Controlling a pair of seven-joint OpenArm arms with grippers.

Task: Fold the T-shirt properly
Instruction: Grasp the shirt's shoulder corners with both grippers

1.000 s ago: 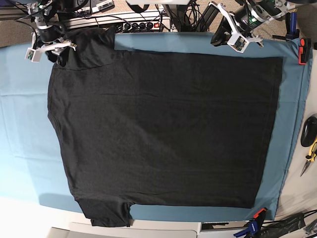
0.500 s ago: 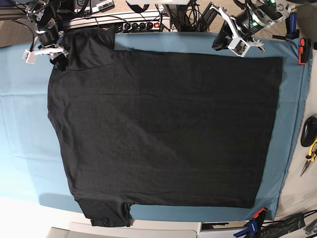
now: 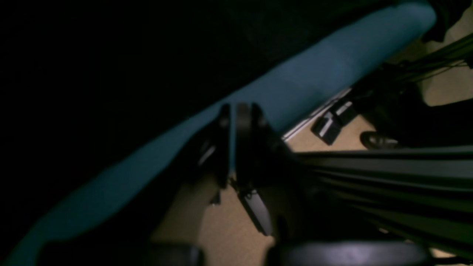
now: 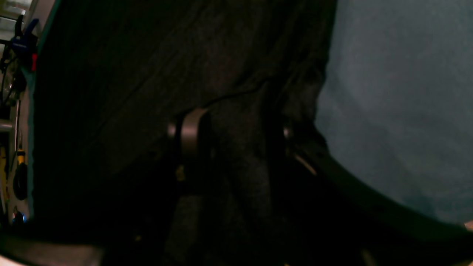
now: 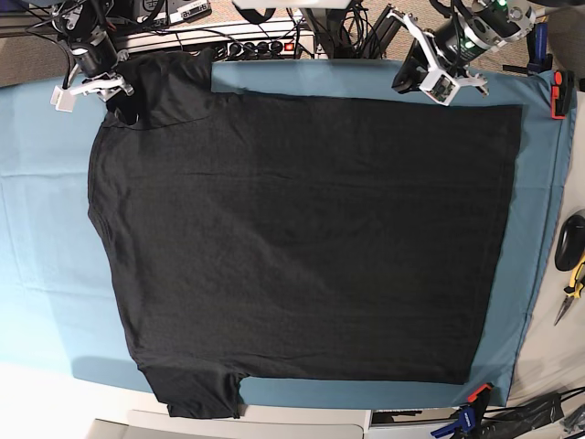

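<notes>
Between the parted jaws of the right gripper [image 4: 231, 136], mid-frame in its wrist view, sits a bunch of black T-shirt [image 4: 147, 74] cloth; whether the jaws pinch it cannot be told from that dim picture. In the base view this gripper [image 5: 108, 91] stands at the upper left, at the shirt's [image 5: 302, 238] upper sleeve, where the cloth looks bunched.

At the upper right of the base view the left gripper [image 5: 411, 76] hangs just above the shirt's top edge, apart from it. Its wrist view shows the jaws nearly together, with only a thin slit between them and nothing held, over the edge of the teal cloth [image 3: 295, 81].

Only the base view shows the whole shirt, spread flat on the teal cloth [image 5: 46, 229], plain side up, filling most of the frame.
</notes>
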